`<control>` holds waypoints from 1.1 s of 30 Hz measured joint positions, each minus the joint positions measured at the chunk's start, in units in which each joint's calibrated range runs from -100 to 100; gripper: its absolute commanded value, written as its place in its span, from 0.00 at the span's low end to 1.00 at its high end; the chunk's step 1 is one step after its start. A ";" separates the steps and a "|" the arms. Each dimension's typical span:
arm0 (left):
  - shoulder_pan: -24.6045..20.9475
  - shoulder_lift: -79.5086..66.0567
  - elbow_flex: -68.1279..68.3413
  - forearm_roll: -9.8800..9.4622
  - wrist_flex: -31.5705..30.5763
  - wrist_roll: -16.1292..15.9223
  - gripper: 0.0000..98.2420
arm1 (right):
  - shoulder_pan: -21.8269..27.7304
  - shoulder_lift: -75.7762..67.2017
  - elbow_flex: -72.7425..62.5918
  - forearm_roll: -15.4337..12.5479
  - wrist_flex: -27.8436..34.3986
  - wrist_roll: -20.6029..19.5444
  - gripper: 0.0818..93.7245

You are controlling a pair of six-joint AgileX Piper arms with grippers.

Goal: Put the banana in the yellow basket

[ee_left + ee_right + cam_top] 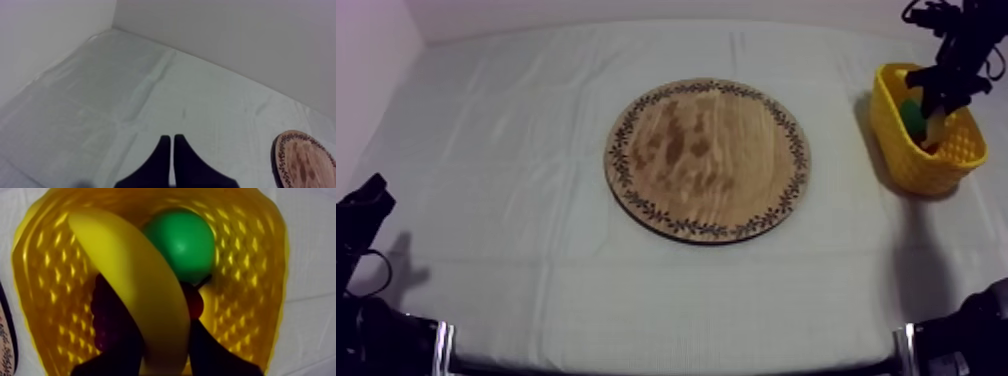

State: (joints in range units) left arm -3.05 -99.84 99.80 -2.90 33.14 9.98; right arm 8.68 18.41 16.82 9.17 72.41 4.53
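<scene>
The bench (486, 200) is lying under a grey-white cloth (566, 290) that is showing faint fold creases. A round wooden board (707, 160) with a patterned rim is resting flat on the cloth at the centre of the frame. A yellow basket (924, 168) is standing on the cloth at the upper right, well apart from the board.

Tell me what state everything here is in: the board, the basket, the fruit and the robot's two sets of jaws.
Wooden board: flat on the cloth, nothing on it.
Yellow basket: upright at the robot's right side, fruit inside.
Banana: inside the basket, between the right jaws.
Green fruit: lying in the basket, behind the banana.
Right jaws: opening around the banana, down in the basket.
Left jaws: shut on nothing, above the cloth.
</scene>
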 measured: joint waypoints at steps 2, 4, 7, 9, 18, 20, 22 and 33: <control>0.00 0.00 0.00 0.00 0.00 0.00 0.00 | 0.00 0.57 -0.16 0.35 -0.67 -0.65 0.49; 0.00 0.00 0.00 0.00 0.00 0.00 0.00 | -0.04 0.88 -0.04 0.76 -0.82 -1.33 0.59; 0.00 0.00 0.00 0.00 0.00 0.00 0.00 | -0.36 1.19 0.63 1.53 -0.82 -2.36 0.69; 0.00 0.00 0.00 0.00 0.00 0.00 0.00 | -0.69 1.24 1.00 1.60 -1.51 -3.06 0.73; 0.00 0.00 0.00 0.00 0.00 0.00 0.00 | -0.93 -0.43 1.47 1.54 -1.63 -4.00 0.78; 0.00 0.00 0.00 0.00 0.00 0.00 0.00 | -0.82 -1.53 1.47 1.10 -1.38 -3.79 0.77; 0.00 0.00 0.00 0.00 0.00 0.00 0.00 | -0.62 -2.89 1.47 0.79 -1.29 -3.51 0.75; 0.00 0.00 0.00 0.00 0.00 0.00 0.00 | 0.77 -16.55 6.84 -0.05 -6.55 -2.28 0.59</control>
State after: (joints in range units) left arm -3.05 -99.84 99.80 -2.90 33.14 9.98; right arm 9.45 1.86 23.66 9.12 65.86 2.25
